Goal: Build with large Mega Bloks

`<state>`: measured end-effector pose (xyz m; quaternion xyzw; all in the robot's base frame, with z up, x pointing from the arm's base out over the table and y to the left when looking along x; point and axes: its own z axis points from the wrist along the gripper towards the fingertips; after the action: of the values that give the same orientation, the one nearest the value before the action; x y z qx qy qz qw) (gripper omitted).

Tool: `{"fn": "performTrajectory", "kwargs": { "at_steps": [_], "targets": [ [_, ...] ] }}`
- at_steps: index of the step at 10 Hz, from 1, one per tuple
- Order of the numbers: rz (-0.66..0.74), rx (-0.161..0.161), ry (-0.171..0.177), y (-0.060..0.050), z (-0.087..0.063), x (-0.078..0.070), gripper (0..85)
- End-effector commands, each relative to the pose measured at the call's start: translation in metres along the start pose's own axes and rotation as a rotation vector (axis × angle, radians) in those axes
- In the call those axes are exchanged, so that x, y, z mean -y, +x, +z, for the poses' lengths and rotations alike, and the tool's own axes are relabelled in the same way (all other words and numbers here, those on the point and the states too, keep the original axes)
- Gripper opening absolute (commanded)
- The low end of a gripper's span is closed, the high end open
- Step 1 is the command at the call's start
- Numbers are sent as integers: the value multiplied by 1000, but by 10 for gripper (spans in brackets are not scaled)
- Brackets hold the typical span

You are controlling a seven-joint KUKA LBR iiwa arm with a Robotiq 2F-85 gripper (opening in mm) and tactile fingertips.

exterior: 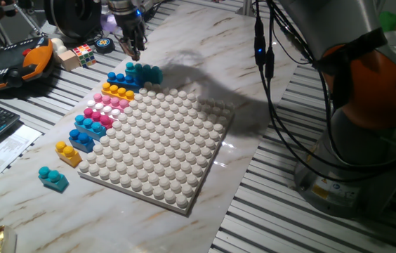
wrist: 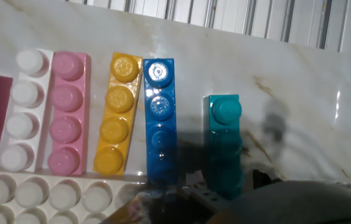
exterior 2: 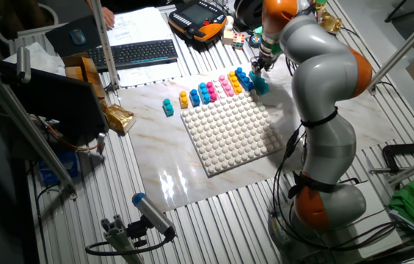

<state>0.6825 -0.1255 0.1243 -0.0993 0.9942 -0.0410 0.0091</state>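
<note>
We've got the gripper (exterior: 134, 48) hovering above the teal brick (exterior: 144, 72), which sits at the far corner of the white baseplate (exterior: 177, 154) beside the blue brick (exterior: 123, 79). In the hand view the teal one's long axis runs straight toward us, a little right of centre. The fingers are partly apart.

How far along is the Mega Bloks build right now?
Barely begun. Nothing looks stacked: the pink brick, yellow brick, blue brick and teal brick lie singly along the white baseplate edge. The gripper hovers above the teal brick, apparently empty. All stacking remains.
</note>
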Motion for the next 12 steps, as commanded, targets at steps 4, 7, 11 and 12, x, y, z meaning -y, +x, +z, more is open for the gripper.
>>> {"fn": "performTrajectory", "kwargs": {
  "at_steps": [4, 7, 11, 12],
  "targets": [
    [-28, 38, 6, -8, 25, 3, 510],
    [-46, 59, -15, -11, 47, 7, 513],
    [-59, 90, -22, -9, 66, 9, 510],
    [-63, 92, -23, -9, 69, 9, 500]
  ]
}}
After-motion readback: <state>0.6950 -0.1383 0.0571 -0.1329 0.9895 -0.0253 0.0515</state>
